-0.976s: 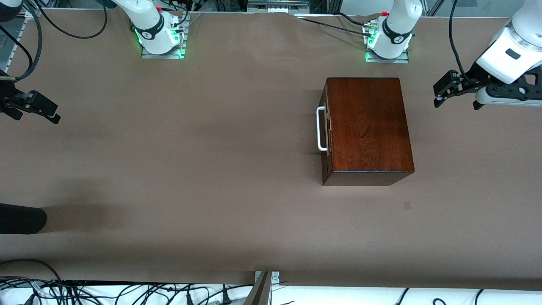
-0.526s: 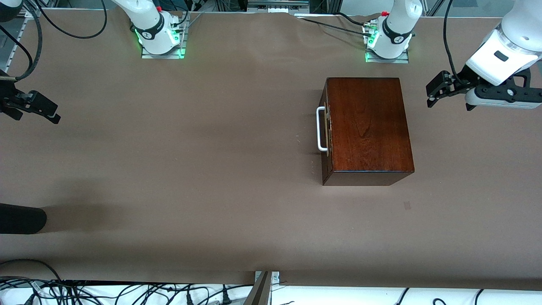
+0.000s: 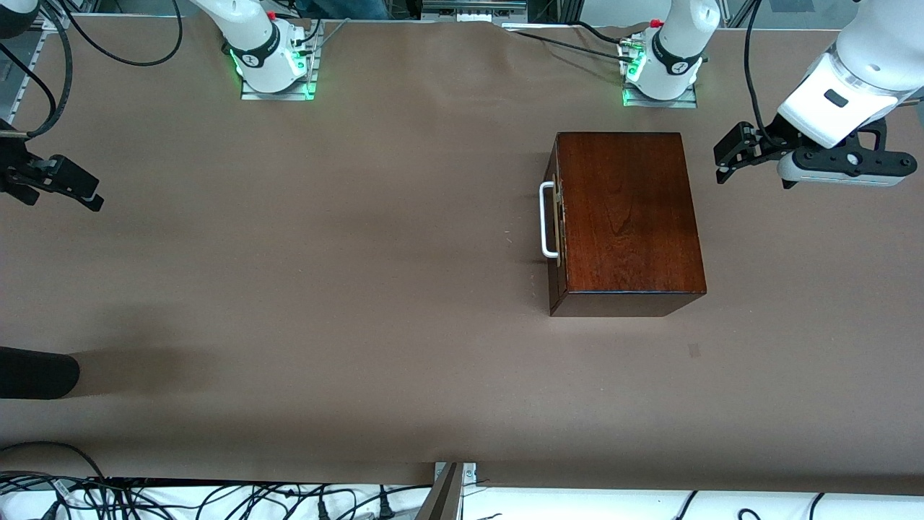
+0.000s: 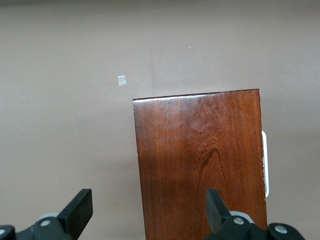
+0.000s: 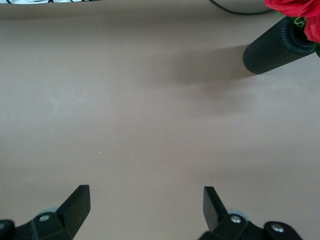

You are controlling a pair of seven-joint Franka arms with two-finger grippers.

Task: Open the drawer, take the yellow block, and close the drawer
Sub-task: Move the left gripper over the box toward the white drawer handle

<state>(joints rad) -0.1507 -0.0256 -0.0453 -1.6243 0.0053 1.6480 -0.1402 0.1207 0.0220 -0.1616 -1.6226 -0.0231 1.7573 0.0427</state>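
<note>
The dark mahogany box (image 3: 628,217) stands on the table near the left arm's base. Its drawer is shut, and the white loop handle (image 3: 547,220) faces the right arm's end of the table. The yellow block is hidden. My left gripper (image 3: 724,165) is open and empty, up in the air over the box's edge at the left arm's end. In the left wrist view the gripper (image 4: 147,210) spans that edge of the box (image 4: 200,160), and the handle (image 4: 265,165) shows past it. My right gripper (image 3: 86,195) is open and empty and waits over bare table (image 5: 145,205).
A black ribbed cylinder (image 3: 36,372) stands at the right arm's end of the table, nearer the camera; the right wrist view shows it (image 5: 277,47) holding red flowers. A small pale patch (image 3: 694,350) marks the brown table cover near the box.
My left gripper has moved in toward the box from the left arm's end of the table. The right arm, box and drawer have not moved.
</note>
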